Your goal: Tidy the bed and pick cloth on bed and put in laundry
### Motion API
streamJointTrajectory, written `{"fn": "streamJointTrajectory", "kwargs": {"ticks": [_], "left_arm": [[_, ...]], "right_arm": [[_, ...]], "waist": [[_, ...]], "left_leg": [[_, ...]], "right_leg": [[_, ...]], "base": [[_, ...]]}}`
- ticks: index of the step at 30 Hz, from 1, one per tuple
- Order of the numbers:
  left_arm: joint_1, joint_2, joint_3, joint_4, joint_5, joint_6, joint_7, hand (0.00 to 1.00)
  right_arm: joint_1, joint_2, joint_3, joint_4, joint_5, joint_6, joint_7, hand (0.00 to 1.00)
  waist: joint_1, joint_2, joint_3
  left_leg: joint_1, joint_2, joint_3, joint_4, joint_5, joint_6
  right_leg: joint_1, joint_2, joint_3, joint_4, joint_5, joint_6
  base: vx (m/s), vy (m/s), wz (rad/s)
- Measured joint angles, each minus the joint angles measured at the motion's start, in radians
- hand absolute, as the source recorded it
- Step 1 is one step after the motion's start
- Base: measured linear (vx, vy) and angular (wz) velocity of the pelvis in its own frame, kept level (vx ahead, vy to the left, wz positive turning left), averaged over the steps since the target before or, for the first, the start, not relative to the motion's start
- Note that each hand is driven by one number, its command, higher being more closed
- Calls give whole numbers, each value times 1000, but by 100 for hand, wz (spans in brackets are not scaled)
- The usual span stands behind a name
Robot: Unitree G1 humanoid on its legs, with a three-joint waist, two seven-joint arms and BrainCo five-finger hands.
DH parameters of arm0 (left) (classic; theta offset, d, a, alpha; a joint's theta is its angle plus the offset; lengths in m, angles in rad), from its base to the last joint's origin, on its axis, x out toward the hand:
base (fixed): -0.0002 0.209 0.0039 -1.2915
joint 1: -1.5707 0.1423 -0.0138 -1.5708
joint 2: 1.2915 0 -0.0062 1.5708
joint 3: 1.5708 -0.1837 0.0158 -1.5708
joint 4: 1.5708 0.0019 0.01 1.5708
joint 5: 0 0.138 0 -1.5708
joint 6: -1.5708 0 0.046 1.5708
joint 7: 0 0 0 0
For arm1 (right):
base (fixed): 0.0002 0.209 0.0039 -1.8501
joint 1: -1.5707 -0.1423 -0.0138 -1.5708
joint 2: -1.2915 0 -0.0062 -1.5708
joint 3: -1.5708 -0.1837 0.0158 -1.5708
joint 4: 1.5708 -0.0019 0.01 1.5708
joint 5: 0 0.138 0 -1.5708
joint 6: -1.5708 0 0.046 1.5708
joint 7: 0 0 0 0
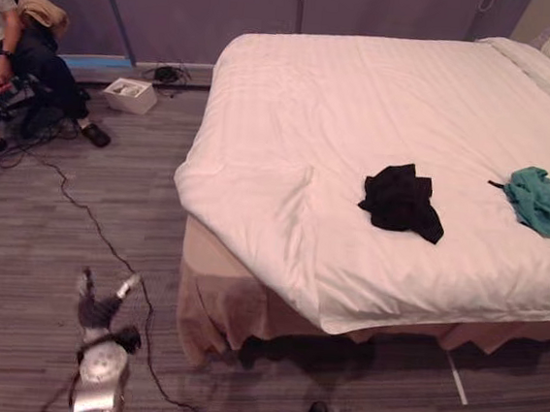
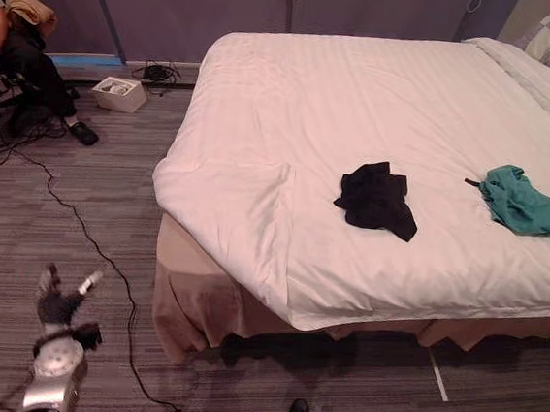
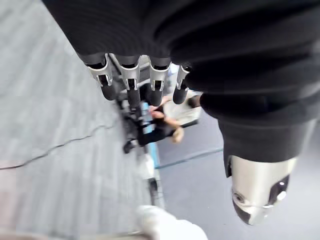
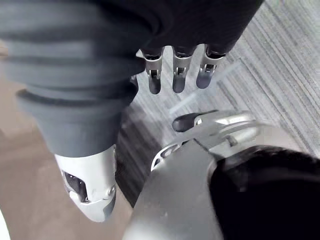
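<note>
Two cloths on the white-duveted bed (image 1: pixel 363 98): one crumpled black cloth (image 1: pixel 402 201) near my edge, one teal cloth (image 1: pixel 546 201) rightward, apart. Grey carpet (image 1: pixel 35 271) open beside the corner. My left hand (image 1: pixel 99 311) and right hand (image 4: pixel 176 70) relaxed, empty.

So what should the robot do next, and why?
Probably reach the right hand toward the black cloth. It lies crumpled on the bed near the front edge, and that hand and the left hand are both open, holding nothing.
</note>
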Motion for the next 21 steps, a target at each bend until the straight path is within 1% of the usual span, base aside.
{"fn": "streamJointTrajectory", "kwargs": {"ticks": [1, 3, 5, 6, 7, 8, 9, 10, 11, 12, 13, 14, 15, 16, 17, 18, 19, 21], "left_arm": [[-15, 20, 0, -65, 11, 1, 1, 0], [-33, 39, -2, -104, 22, 4, -9, 0], [-77, 63, -10, -139, 30, 10, -41, 0], [-110, 90, -34, -141, 30, 14, -52, 0], [-143, 124, -51, -141, 35, 26, -68, 0], [-162, 142, -58, -141, 42, 36, -75, 0], [-213, 173, -78, -139, 54, 58, -82, 0], [-247, 186, -91, -137, 62, 69, -82, 0], [-334, 212, -125, -124, 71, 92, -81, 0], [-417, 239, -157, -98, 74, 110, -80, 0], [-552, 280, -211, -39, 78, 148, -79, 0], [-595, 292, -228, -17, 78, 163, -78, 0], [-696, 319, -262, 46, 84, 194, -78, 0], [-732, 326, -274, 73, 87, 209, -78, 0], [-790, 330, -291, 119, 88, 241, -78, 0], [-833, 330, -311, 151, 89, 268, -80, 0], [-880, 330, -330, 178, 98, 296, -84, 0], [-942, 331, -351, 213, 116, 338, -103, 0]], "right_arm": [[21, 0, 0, -14, 2, -2, -1, 0], [35, 0, 0, -20, 8, -3, -3, 0], [52, 0, 1, -21, 33, -7, -11, 0], [62, 0, 2, -21, 39, -13, -13, 0], [64, 0, 2, -23, 39, -19, -13, 0], [64, 0, 4, -30, 39, -22, -13, 0], [64, 1, 15, -49, 39, -30, -9, 0], [63, 1, 20, -56, 40, -41, -5, 0], [51, 2, 21, -71, 44, -60, 4, 0], [31, 1, 24, -91, 50, -66, 6, 0], [-2, -4, 56, -117, 70, -83, 6, 0], [-12, -4, 65, -130, 78, -88, 6, 0], [-38, -3, 98, -166, 82, -100, 7, 0], [-46, -3, 113, -182, 87, -102, 8, 0], [-54, -2, 141, -212, 92, -105, 7, 0], [-56, -4, 166, -235, 102, -106, 6, 0], [-58, -3, 186, -264, 116, -105, 5, 0], [-66, -3, 222, -294, 123, -101, 3, 0]], "waist": [[-13, 3, -1], [-22, 7, -5], [-33, 12, -5], [-42, 15, -4], [-51, 16, -3], [-53, 17, -2], [-55, 15, 5], [-58, 13, 6], [-66, 8, 25], [-77, 0, 57], [-92, -15, 108], [-102, -21, 125], [-120, -35, 174], [-131, -38, 192], [-135, -43, 217], [-136, -42, 235], [-142, -43, 267], [-156, -45, 299]], "left_leg": [[-1, -4, 6, -8, 1, -1], [-1, -6, 16, -19, 4, -2], [-1, -4, 40, -25, 6, -4], [0, -1, 50, -25, 6, -4], [0, 1, 65, -25, 6, -5], [-3, 3, 75, -25, 6, -5], [-17, 5, 92, -20, 9, -9], [-35, 5, 97, -10, 9, -9], [-72, 7, 103, 18, 9, -9], [-101, 8, 108, 46, 8, -8], [-147, 10, 116, 86, 3, -1], [-158, 11, 118, 98, 3, 0], [-184, 16, 128, 127, -3, 2], [-192, 21, 137, 140, -10, 2], [-214, 31, 148, 168, -23, 2], [-235, 44, 167, 195, -35, 2], [-262, 55, 174, 222, -46, 4], [-304, 80, 189, 265, -65, 5]], "right_leg": [[0, 0, 1, -15, 9, -1], [0, 0, 2, -31, 19, -3], [-8, 2, 9, -35, 24, 0], [-10, 4, 19, -35, 24, 0], [-18, 7, 32, -35, 25, 2], [-27, 9, 39, -35, 27, 2], [-53, 16, 57, -24, 29, 0], [-76, 15, 65, -13, 28, 0], [-119, 12, 76, 14, 28, -3], [-154, 7, 84, 42, 29, -11], [-203, 2, 99, 70, 32, -16], [-218, 0, 103, 74, 35, -19], [-243, -1, 115, 83, 41, -25], [-253, -2, 121, 85, 46, -29], [-273, 3, 132, 88, 51, -35], [-297, 9, 147, 98, 51, -36], [-316, 14, 157, 107, 52, -36], [-355, 22, 163, 126, 52, -36]], "base": [[-37, 8, -2], [2, 1, -3], [19, 8, -14], [33, 18, -20], [31, 16, -23], [18, 6, -35], [-1, -3, -32], [-1, -5, -29], [-15, 3, -18], [-50, 5, -27], [-66, 2, -22], [-83, -13, -26], [-60, -8, -20], [-78, 7, -33], [-58, 9, -41], [-63, -12, -45], [-64, -36, -34], [-80, -23, -20]]}}
